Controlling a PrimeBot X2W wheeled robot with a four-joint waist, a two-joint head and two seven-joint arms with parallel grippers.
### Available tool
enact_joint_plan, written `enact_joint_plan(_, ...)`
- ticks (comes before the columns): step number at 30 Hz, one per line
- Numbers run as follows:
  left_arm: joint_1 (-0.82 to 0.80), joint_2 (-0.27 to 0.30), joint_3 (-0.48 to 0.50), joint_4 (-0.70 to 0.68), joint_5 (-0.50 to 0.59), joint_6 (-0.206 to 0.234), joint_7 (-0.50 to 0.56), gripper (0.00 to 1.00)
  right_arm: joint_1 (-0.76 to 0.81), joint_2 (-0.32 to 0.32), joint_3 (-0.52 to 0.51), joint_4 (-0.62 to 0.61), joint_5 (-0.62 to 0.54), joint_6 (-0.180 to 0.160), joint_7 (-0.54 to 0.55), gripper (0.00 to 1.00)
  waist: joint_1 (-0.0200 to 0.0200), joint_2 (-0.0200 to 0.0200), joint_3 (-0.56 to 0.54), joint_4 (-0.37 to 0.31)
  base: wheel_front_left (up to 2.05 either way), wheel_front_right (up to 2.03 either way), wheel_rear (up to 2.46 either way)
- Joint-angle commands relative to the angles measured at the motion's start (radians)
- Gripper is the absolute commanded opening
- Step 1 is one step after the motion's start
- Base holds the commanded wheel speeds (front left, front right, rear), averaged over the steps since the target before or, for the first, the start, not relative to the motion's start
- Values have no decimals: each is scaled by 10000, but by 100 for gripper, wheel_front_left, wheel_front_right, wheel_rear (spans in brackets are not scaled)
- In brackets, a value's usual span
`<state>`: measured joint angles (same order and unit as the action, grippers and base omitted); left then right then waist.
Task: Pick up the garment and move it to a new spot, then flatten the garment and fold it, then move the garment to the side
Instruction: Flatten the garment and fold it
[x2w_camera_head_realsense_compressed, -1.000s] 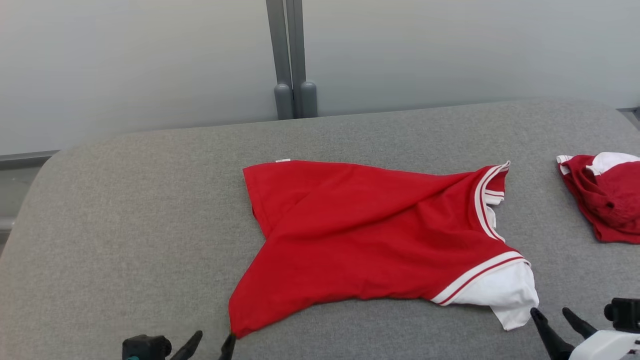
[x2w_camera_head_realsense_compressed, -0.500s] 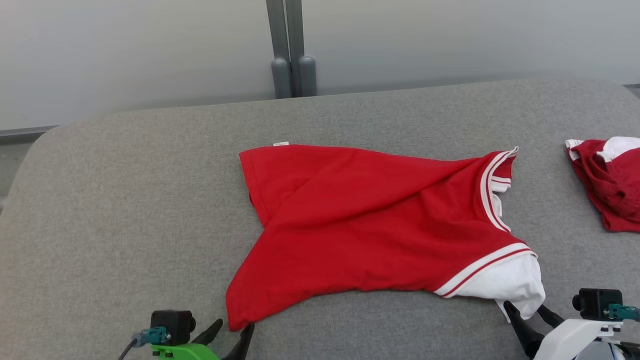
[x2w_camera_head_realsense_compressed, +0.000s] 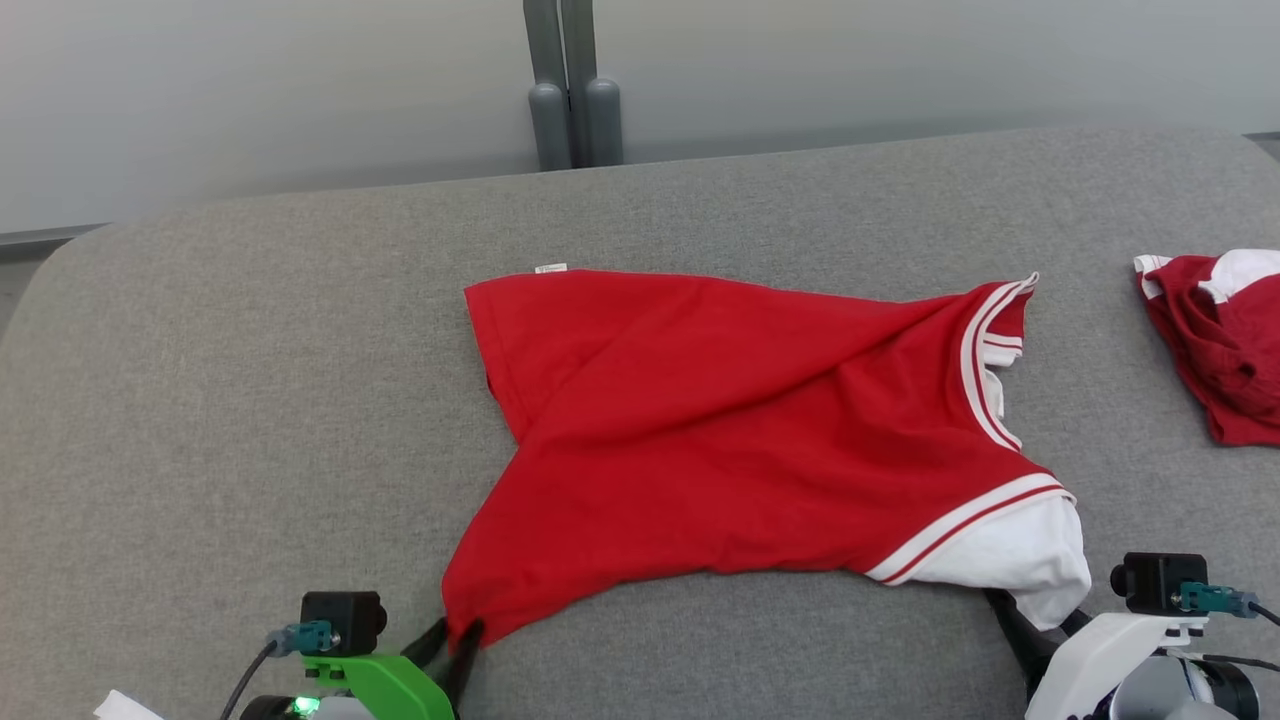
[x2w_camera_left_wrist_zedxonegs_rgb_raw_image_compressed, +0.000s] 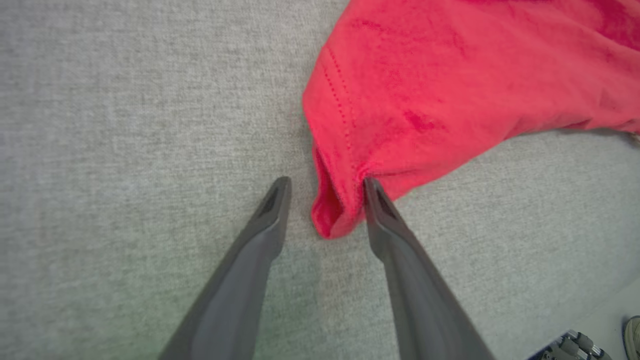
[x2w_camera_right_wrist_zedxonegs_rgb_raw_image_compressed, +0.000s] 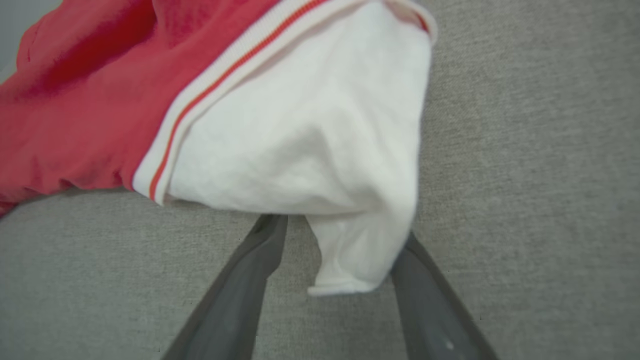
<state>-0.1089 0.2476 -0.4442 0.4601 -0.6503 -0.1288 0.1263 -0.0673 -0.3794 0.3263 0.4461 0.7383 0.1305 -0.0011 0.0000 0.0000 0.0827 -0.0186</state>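
My left end effector (x2w_camera_left_wrist_zedxonegs_rgb_raw_image_compressed: 325, 186), jaws parted, straddles the garment (x2w_camera_head_realsense_compressed: 720, 440) at its lower-left corner; my right end effector (x2w_camera_right_wrist_zedxonegs_rgb_raw_image_compressed: 340, 232), likewise parted, straddles the sleeve (x2w_camera_right_wrist_zedxonegs_rgb_raw_image_compressed: 300, 125) at lower right.

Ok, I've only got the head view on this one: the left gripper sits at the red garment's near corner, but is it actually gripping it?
Observer: Not clamped. The left wrist view shows the left gripper open, with the red corner of the garment between its fingers; one finger touches the cloth.
Operator: And the right one, under the white sleeve?
Observer: The right wrist view shows the right gripper open too, the sleeve's tip hanging between its fingers.
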Motion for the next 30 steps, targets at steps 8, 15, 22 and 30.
enact_joint_plan(8,107,410,-513,-211,-774,-31,-668,0,95,-326,535,-153,560,5,-402,0,0,0,-418,56,0,0,0)
enact_joint_plan(15,801,1104,-169,-1558,-1342,18,-1079,0,767,-766,623,-1734,1597,5,-471,0,0,0,-849,96,0,0,0)
enact_joint_plan(22,709,1755,270,-3406,-1237,332,-986,0,874,-1653,282,-3921,2736,5,-114,0,0,0,-641,33,0,0,0)
enact_joint_plan(30,-2309,2019,707,-3336,-928,216,-936,0,-2275,-1518,439,-3791,3624,5,-273,0,0,0,1130,13,0,0,0)
